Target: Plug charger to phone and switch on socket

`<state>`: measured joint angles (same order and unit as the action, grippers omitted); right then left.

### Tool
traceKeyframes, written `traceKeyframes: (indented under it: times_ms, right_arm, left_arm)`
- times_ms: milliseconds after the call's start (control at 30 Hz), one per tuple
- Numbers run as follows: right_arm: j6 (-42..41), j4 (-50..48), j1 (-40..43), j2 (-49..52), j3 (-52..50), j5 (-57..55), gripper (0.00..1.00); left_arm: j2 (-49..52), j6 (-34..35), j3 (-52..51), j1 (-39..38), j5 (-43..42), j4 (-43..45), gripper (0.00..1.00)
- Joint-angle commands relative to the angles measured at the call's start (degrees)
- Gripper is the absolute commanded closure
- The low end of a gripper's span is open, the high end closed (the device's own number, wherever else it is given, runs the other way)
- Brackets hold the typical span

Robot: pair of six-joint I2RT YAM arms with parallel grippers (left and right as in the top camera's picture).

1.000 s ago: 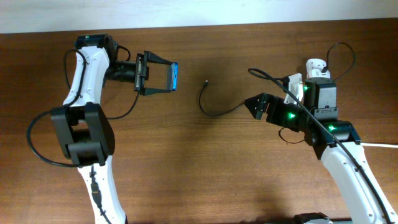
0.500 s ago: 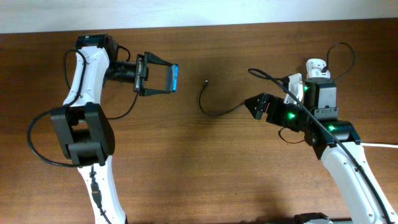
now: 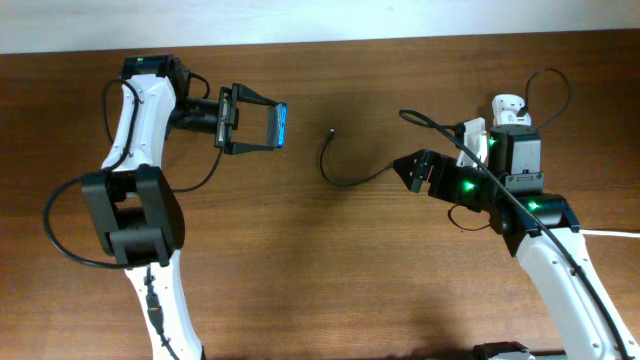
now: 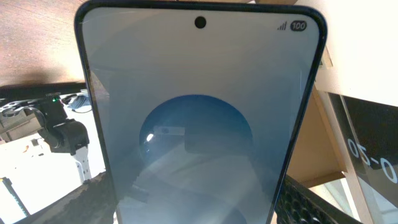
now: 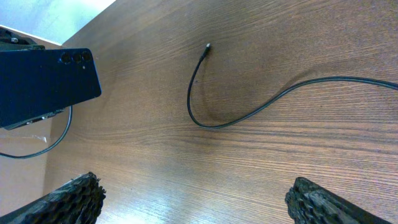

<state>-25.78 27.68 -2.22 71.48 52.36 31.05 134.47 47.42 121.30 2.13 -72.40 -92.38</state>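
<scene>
My left gripper [image 3: 262,124] is shut on the phone [image 3: 280,123] and holds it on edge above the table at the upper left. Its lit blue screen fills the left wrist view [image 4: 199,118]; its dark back shows in the right wrist view [image 5: 46,84]. The charger, a thin black cable [image 3: 350,182], lies curved on the table, its connector tip [image 3: 332,131] free and apart from the phone; it also shows in the right wrist view [image 5: 205,48]. My right gripper [image 3: 410,170] is open and empty, just right of the cable. The socket [image 3: 505,108] is white, mostly hidden behind the right arm.
The brown wooden table [image 3: 330,270] runs to a pale wall at the back. A thick white cord [image 3: 610,234] leaves at the right edge. A black cable [image 3: 60,240] loops from the left arm.
</scene>
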Motion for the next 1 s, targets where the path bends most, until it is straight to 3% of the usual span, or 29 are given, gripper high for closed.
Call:
traceKeyframes:
  times_ms: [0,967]
  right_arm:
    - [-1.3,0.0,0.4,0.4,1.1,-0.5,0.02]
    - [-1.8,0.0,0.4,4.4,1.1,1.5,0.02]
  left_arm:
    - [-2.2,0.5,1.1,0.4,-1.2,-0.3,1.00]
    - [-2.2,0.5,1.1,0.4,-0.2,-0.3,1.00]
